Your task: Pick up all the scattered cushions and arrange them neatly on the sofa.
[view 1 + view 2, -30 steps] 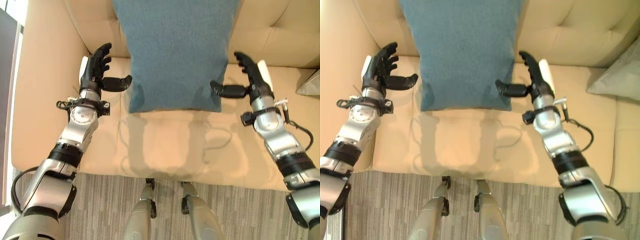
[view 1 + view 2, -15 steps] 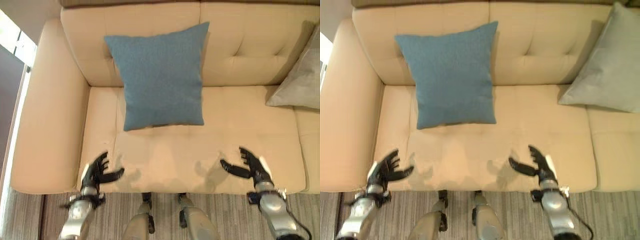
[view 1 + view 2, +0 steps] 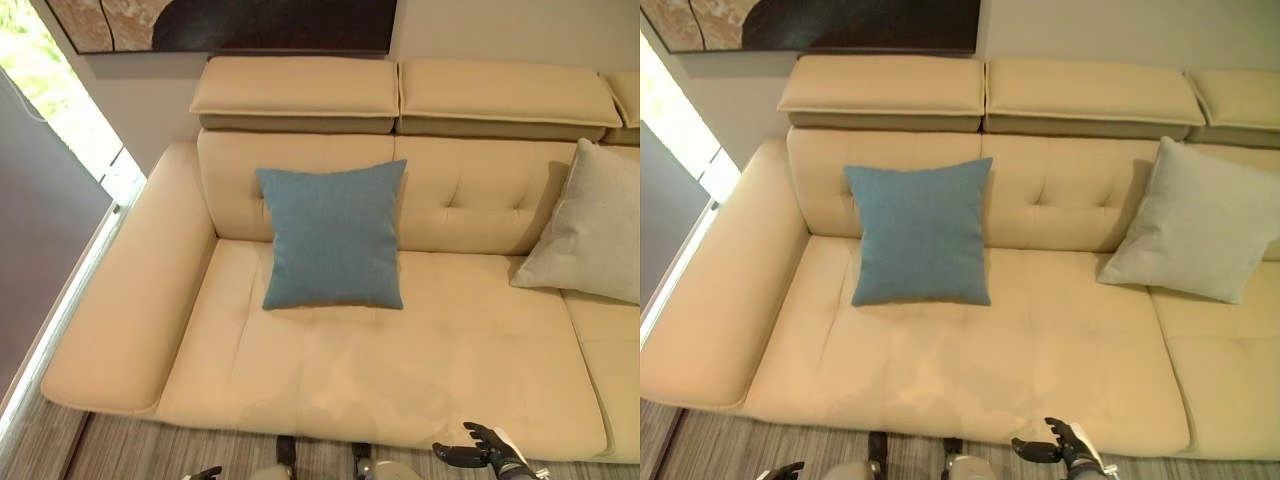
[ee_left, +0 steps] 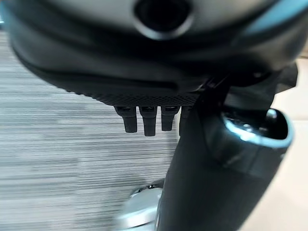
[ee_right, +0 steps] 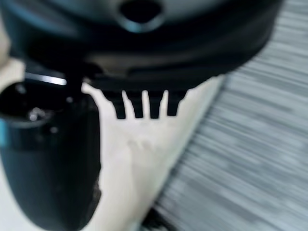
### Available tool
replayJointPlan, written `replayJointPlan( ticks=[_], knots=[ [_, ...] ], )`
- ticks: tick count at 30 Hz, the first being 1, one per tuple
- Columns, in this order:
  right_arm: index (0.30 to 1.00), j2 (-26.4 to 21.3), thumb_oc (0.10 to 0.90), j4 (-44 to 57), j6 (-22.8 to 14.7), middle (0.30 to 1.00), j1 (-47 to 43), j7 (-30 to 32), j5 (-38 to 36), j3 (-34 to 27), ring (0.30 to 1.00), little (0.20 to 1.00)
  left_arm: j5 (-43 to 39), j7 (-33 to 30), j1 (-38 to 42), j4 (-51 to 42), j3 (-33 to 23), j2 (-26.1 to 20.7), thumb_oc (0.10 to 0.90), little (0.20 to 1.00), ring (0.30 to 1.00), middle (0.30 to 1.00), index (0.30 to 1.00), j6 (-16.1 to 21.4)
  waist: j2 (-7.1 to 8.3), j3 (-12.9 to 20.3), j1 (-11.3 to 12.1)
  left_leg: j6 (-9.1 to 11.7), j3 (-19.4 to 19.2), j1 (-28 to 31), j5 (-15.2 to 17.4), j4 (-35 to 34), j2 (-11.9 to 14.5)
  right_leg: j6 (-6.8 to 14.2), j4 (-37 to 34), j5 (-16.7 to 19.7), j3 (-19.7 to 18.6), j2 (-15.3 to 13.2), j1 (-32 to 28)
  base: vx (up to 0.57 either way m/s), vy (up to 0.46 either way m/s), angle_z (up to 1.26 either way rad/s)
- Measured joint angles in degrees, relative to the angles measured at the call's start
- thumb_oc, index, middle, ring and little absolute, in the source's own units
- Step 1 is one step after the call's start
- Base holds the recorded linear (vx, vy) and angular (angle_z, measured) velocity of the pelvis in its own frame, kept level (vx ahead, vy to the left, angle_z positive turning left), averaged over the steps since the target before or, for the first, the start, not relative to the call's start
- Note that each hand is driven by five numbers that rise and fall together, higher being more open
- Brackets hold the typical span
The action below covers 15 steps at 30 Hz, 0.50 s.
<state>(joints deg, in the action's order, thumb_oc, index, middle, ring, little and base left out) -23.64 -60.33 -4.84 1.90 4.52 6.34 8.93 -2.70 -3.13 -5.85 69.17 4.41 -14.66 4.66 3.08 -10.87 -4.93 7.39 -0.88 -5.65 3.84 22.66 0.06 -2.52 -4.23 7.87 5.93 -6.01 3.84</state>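
A blue cushion [image 3: 333, 238] stands upright on the beige sofa's seat [image 3: 400, 360], leaning against the backrest, with no hand touching it. A pale grey cushion [image 3: 1190, 222] leans against the backrest further right. My right hand [image 3: 487, 452] is low at the seat's front edge, open, thumb out, holding nothing. Its straight fingers [image 5: 144, 103] show over the seat edge and floor in the right wrist view. My left hand [image 3: 785, 470] barely shows at the bottom, over the floor. Its fingers [image 4: 144, 120] hang straight and hold nothing.
The sofa's wide left armrest [image 3: 120, 310] borders a bright window and wall. Headrests [image 3: 300, 90] top the backrest under a dark painting [image 3: 220, 20]. Striped grey floor [image 3: 120, 450] runs along the sofa's front.
Both hands have let go of the blue cushion's sides and drawn back past the seat's front edge. The camera has pulled back, so more of the sofa shows. The cushion stays put.
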Motion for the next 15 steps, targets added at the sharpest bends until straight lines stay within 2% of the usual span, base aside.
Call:
replayJointPlan(
  ticks=[1, 2, 3, 5, 6, 7, 9, 10, 11, 13, 14, 15],
  knots=[
    [0.900, -0.1, 0.800, -0.1, 0.3, 0.900, 0.1, 0.0, 0.0, -0.4, 0.900, 0.900, 0.7, 0.0, -0.5, 0.1, 0.1, 0.2, 0.800, 0.900, 0.900, 0.900, 0.900, 0.0, -0.80, 0.3, -0.8, -0.4, 0.1, 1.7, 0.9, 0.9, 0.3, 0.8, 0.1, -0.4, 0.0, 0.2, -0.2, -0.20, 0.158, -0.06],
    [0.900, -0.2, 0.800, -0.1, 0.4, 0.900, 0.3, 0.2, 0.0, -0.6, 0.900, 0.900, 0.7, 0.0, -0.1, 0.0, 0.2, 0.3, 0.800, 0.900, 0.900, 0.900, 0.900, -0.1, -1.28, 0.7, -1.5, -0.5, 0.3, 3.5, 2.3, 1.0, 1.1, 0.7, 0.2, 0.2, 0.1, 0.1, 0.1, -0.24, 0.167, -0.01],
    [0.900, -0.4, 0.800, -1.4, 0.4, 0.900, -0.1, 0.5, -0.1, -1.1, 0.900, 0.900, 0.6, -0.2, 0.5, -1.1, 1.6, 0.5, 0.800, 0.900, 0.900, 0.900, 0.900, -0.1, -2.89, 1.2, -2.6, 0.0, -0.2, 5.9, 5.3, -2.5, 1.5, 2.0, 1.4, 1.3, 0.4, 0.8, 1.5, -0.24, 0.167, -0.04],
    [0.900, -0.3, 0.800, -3.6, 1.2, 0.900, -1.8, 0.8, -0.1, -0.9, 0.900, 0.900, 0.6, 0.0, 2.3, -3.3, 2.6, 0.8, 0.800, 0.900, 0.900, 0.900, 0.900, 0.6, -4.57, 2.0, -3.6, -2.8, -0.2, 9.1, 6.4, -12.7, 1.9, 3.5, 3.8, 1.1, 0.1, 1.2, 4.9, -0.37, 0.193, 0.16],
    [0.900, 0.2, 0.800, -4.6, 1.2, 0.900, -1.5, 0.8, 0.0, -0.9, 0.900, 0.900, 0.6, -0.3, 3.6, -4.5, 3.5, 0.7, 0.800, 0.900, 0.900, 0.900, 0.900, 0.6, -4.49, 2.1, -3.6, -3.7, -0.1, 9.7, 6.4, -15.0, 1.0, 4.1, 4.7, 2.2, 0.3, 0.7, 6.0, -0.45, 0.232, 0.16],
    [0.900, 1.3, 0.800, -6.0, 1.7, 0.900, -3.2, 0.8, 0.0, -0.8, 0.900, 0.900, 0.6, -0.6, 5.0, -6.4, 4.4, 0.4, 0.800, 0.900, 0.900, 0.900, 0.900, 0.7, -2.45, 1.5, -3.4, -6.5, -0.1, 10.6, 4.2, -19.2, -0.8, 5.5, 5.3, 2.8, -0.3, -0.9, 7.8, -0.24, 0.110, 0.00],
    [0.900, 2.4, 0.800, -6.4, 1.8, 0.900, -4.1, 0.9, 0.2, -0.5, 0.900, 0.900, 0.6, -0.7, 6.6, -6.8, 5.0, 0.6, 0.800, 0.900, 0.900, 0.900, 0.900, 1.5, 0.14, 1.2, -3.4, -8.1, -0.8, 10.7, 2.8, -20.8, -3.4, 7.9, 4.8, 3.2, -1.3, -3.5, 8.7, -0.34, 0.137, -0.15],
    [0.900, 2.9, 0.800, -6.4, 1.8, 0.900, -4.1, 0.9, 0.3, -0.4, 0.900, 0.900, 0.6, -0.7, 6.7, -6.8, 5.2, 0.6, 0.800, 0.900, 0.900, 0.900, 0.900, 1.5, 1.06, 1.5, -3.4, -8.7, -1.4, 10.3, 2.3, -20.7, -4.4, 8.2, 4.4, 3.2, -1.5, -4.5, 9.1, -0.31, 0.106, -0.33],
    [0.900, 3.8, 0.800, -6.6, 2.1, 0.900, -4.2, 1.0, 0.5, -0.2, 0.900, 0.900, 0.7, -1.4, 6.9, -6.6, 5.7, 0.5, 0.800, 0.900, 0.900, 0.900, 0.900, 1.4, 2.36, 1.3, -3.5, -9.7, -2.4, 9.6, 1.7, -19.5, -5.7, 10.5, 3.5, 1.5, -1.2, -5.9, 9.2, -0.29, 0.078, -0.29],
    [0.900, 4.8, 0.800, -6.7, 2.7, 0.900, -3.5, 0.9, 1.3, 0.7, 0.900, 0.900, 1.2, -1.7, 6.9, -5.9, 6.0, 0.2, 0.800, 0.900, 0.900, 0.900, 0.900, 1.2, 2.30, 1.0, -3.3, -10.5, -3.4, 9.3, 1.4, -20.0, -5.7, 13.3, 4.3, 1.1, -0.6, -6.4, 10.3, -0.31, 0.067, -0.22],
    [0.900, 5.4, 0.800, -6.8, 3.0, 0.900, -2.8, 0.8, 1.9, 0.9, 0.900, 0.900, 1.4, -2.1, 6.1, -5.5, 5.9, 0.0, 0.800, 0.900, 0.900, 0.900, 0.900, 1.2, 2.93, 1.4, -2.8, -10.9, -3.8, 9.7, 0.6, -20.8, -5.8, 13.5, 4.6, 1.3, 1.2, -6.3, 10.4, -0.33, 0.068, -0.29],
    [0.900, 6.0, 0.800, -7.7, 3.0, 0.900, -2.5, 0.9, 2.5, 1.9, 0.900, 0.900, 2.2, -2.6, 5.8, -3.8, 5.8, -0.4, 0.800, 0.900, 0.900, 0.900, 0.900, 1.2, 2.50, 1.1, -1.4, -11.7, -5.3, 9.2, -0.1, -21.1, -5.2, 14.0, 7.3, 0.1, 2.4, -5.8, 10.8, -0.29, 0.057, -0.46]
  ],
)
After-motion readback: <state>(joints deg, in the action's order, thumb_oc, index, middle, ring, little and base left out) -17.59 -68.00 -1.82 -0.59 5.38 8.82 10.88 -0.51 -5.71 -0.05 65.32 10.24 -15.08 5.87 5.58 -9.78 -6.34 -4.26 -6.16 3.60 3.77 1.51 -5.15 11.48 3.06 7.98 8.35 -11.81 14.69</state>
